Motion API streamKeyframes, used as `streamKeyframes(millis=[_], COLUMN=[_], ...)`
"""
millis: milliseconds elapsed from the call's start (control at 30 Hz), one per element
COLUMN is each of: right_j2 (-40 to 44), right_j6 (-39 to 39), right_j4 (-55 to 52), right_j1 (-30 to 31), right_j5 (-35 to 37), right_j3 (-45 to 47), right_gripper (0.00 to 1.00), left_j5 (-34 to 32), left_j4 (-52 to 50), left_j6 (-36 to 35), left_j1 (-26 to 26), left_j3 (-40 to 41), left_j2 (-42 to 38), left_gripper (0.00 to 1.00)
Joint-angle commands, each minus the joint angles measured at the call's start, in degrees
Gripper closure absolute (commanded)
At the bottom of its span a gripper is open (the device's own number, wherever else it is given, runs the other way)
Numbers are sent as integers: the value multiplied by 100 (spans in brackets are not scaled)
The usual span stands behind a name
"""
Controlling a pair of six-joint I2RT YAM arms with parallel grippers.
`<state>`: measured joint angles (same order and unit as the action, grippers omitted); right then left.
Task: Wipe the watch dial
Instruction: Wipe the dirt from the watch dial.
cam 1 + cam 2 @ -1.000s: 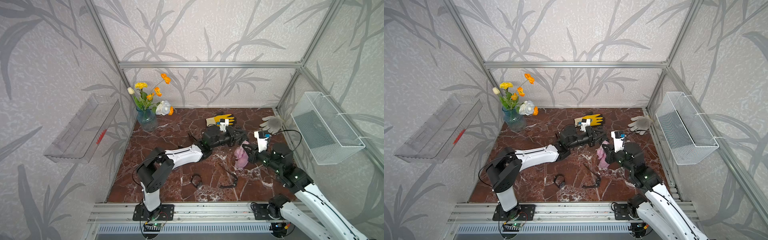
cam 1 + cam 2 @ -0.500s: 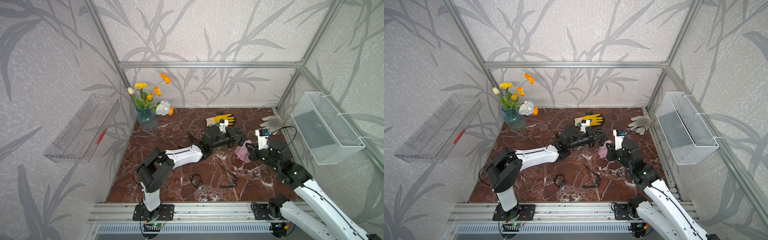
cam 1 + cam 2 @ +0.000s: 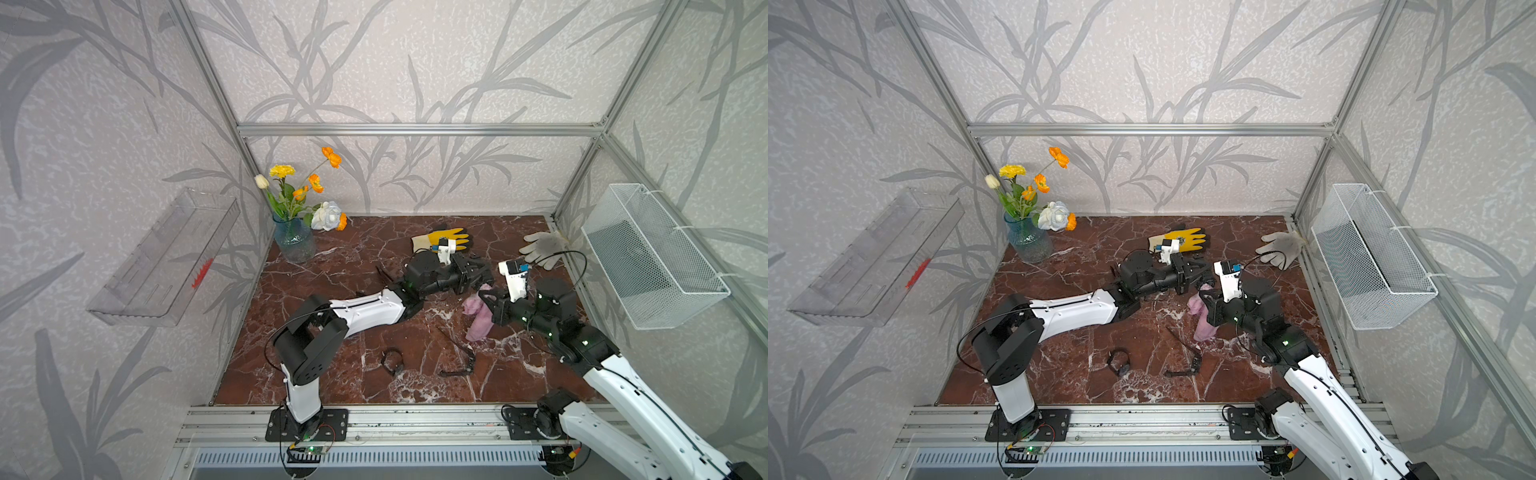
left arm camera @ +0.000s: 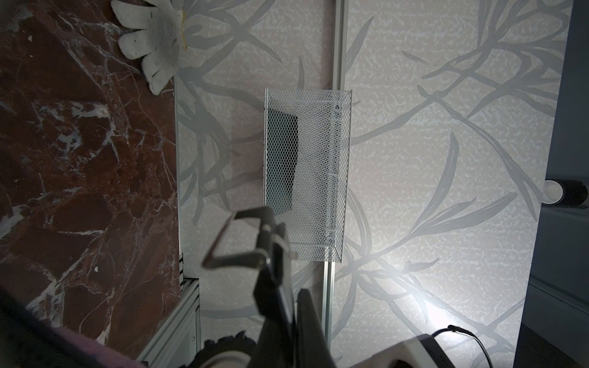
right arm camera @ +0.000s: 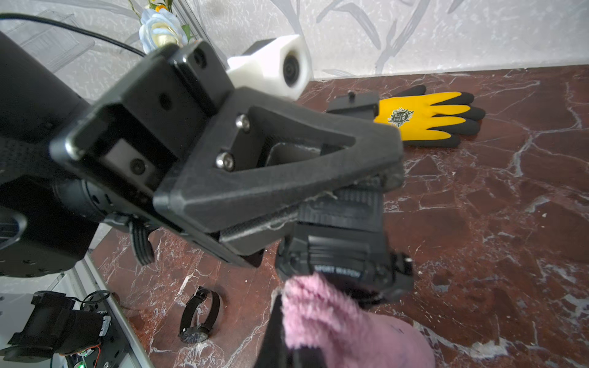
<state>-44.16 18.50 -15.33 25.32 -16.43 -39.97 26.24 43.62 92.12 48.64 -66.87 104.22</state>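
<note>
Pressing pink cloth (image 5: 334,318), clamped in right hand (image 3: 487,300), on watch (image 5: 344,264) clamped in left hand (image 3: 478,274) at 11 o'clock; overpressing, I'm risking levering it loose.

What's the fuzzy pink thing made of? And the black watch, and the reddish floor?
Pink cloth: looks like soft fleece or microfibre; fuzzy, matte pile. Black watch: probably plastic or rubber; dull black, ribbed strap. Floor: looks like polished red-brown marble with white veins, though it could be printed.
</note>
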Motion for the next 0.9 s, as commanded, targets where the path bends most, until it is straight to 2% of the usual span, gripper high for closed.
streamKeyframes(millis=[0,267,367,667,867], right_j2=[101,17,24,-483,-606], right_j6=[254,286,245,123,28], right_j4=[974,31,-230,-917,-763], right_j1=[61,60,52,52,59], right_j5=[-243,1703,2160,2298,1630], right_j3=[-62,-633,-709,-769,-578], right_gripper=[100,100,100,100,100], left_j5=[269,243,250,250,250], left_j4=[288,345,345,383,353], left_j6=[-1,13,8,40,34], left_j1=[129,128,119,119,110], left_j3=[49,147,148,131,120], left_j2=[-157,-189,-185,-149,-155], left_gripper=[100,100,100,100,100])
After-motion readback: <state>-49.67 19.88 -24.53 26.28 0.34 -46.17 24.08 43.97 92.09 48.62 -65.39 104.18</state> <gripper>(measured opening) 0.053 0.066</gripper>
